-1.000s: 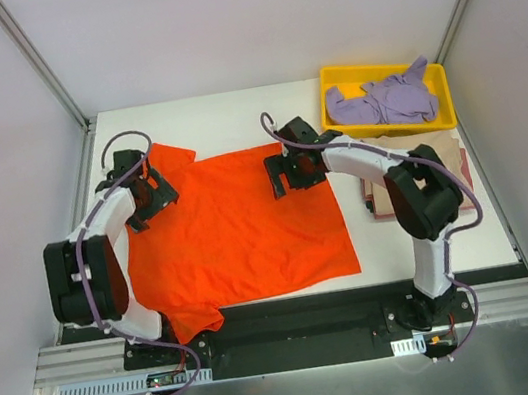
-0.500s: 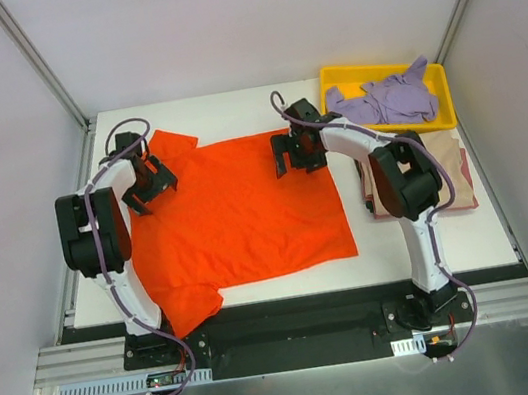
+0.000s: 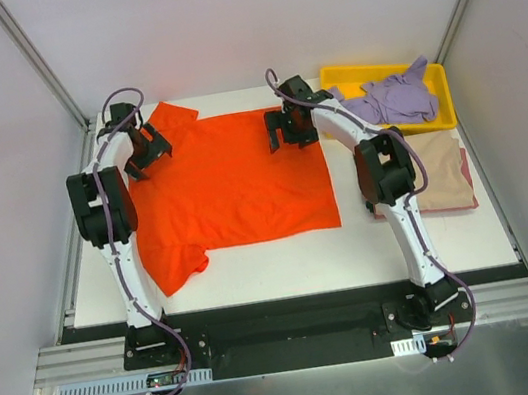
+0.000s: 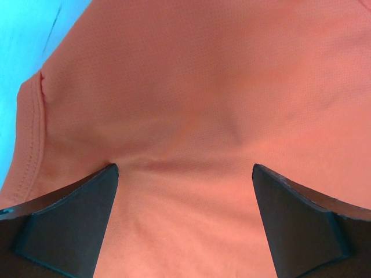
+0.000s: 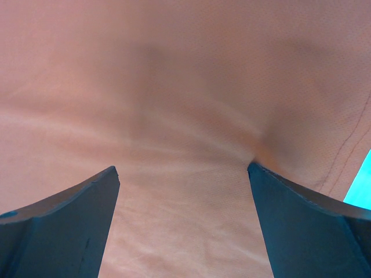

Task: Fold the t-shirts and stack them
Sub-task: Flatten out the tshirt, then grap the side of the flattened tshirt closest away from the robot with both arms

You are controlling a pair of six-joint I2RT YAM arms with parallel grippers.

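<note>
White table (image 3: 255, 265) | left pincer (image 4: 184, 168), right pincer (image 5: 182, 169): wide open, tips on orange-red t-shirt (image 3: 232, 188)

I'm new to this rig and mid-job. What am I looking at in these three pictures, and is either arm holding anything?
Two robot arms are bolted at the near edge of the table. The wide picture looks down from above and behind them, with the left arm on the left. The two close-ups come from a camera on each wrist; the dark shapes at the bottom are that arm's fingers. An orange shirt lies spread out. A purple shirt is bunched in the yellow tray, and a tan shirt lies just in front of it. The left fingers and right fingers stand wide open, tips down on the orange shirt's far end. Nothing is gripped.
</note>
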